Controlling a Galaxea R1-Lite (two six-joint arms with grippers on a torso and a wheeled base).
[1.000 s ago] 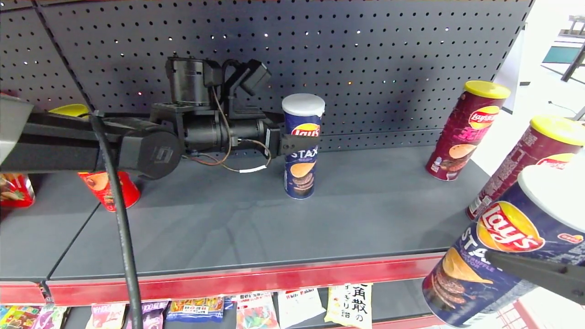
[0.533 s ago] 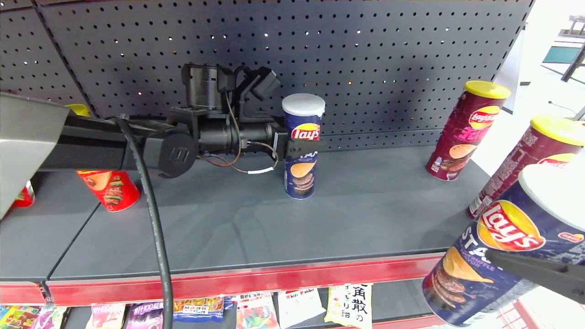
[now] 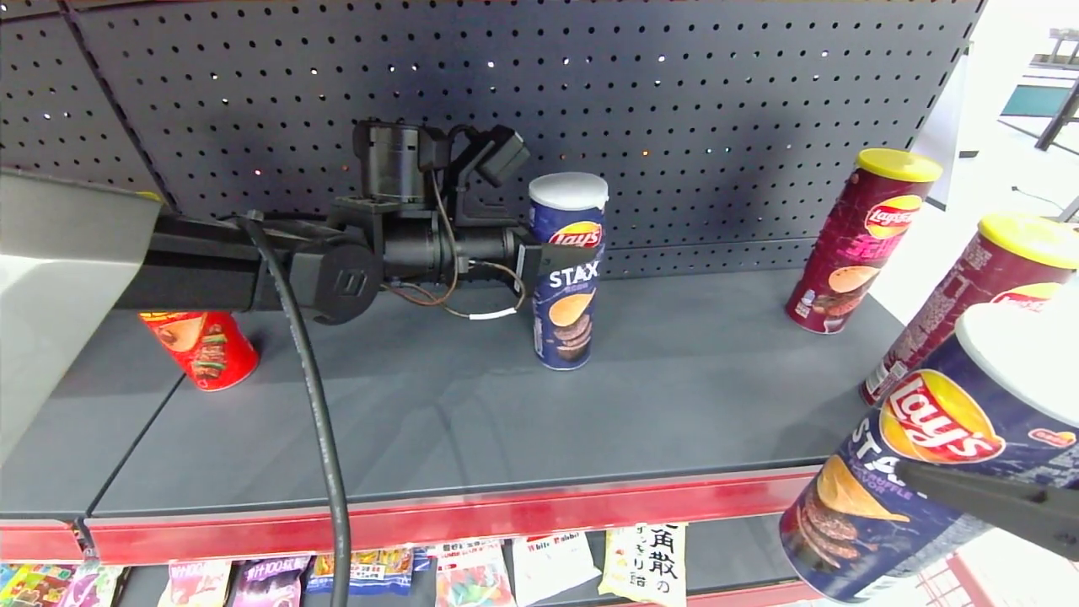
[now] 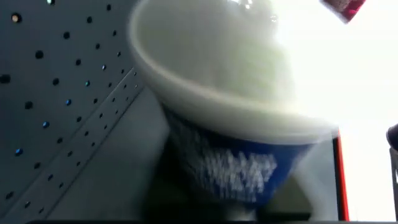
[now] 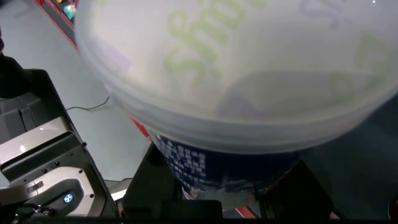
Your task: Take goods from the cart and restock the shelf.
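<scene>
Two blue crisp tubes at the grippers, over a grey metal shelf with a red front lip (image 3: 421, 421).
The blue cardboard tube with a white plastic lid (image 3: 569, 287) stands almost upright on the shelf deck, right at the tip of the left gripper (image 3: 539, 263) and touching it, label facing forward. The second blue white-lidded tube (image 3: 919, 455) is clamped in the right gripper (image 3: 978, 493), held off the deck in front of the red lip and tilted, lid higher than base. Just behind that gripper stands a maroon tube with a yellow lid (image 3: 969, 303), and a matching maroon tube (image 3: 860, 244) stands farther back on the deck. A red tube (image 3: 202, 350) stands on the deck under the left arm.
</scene>
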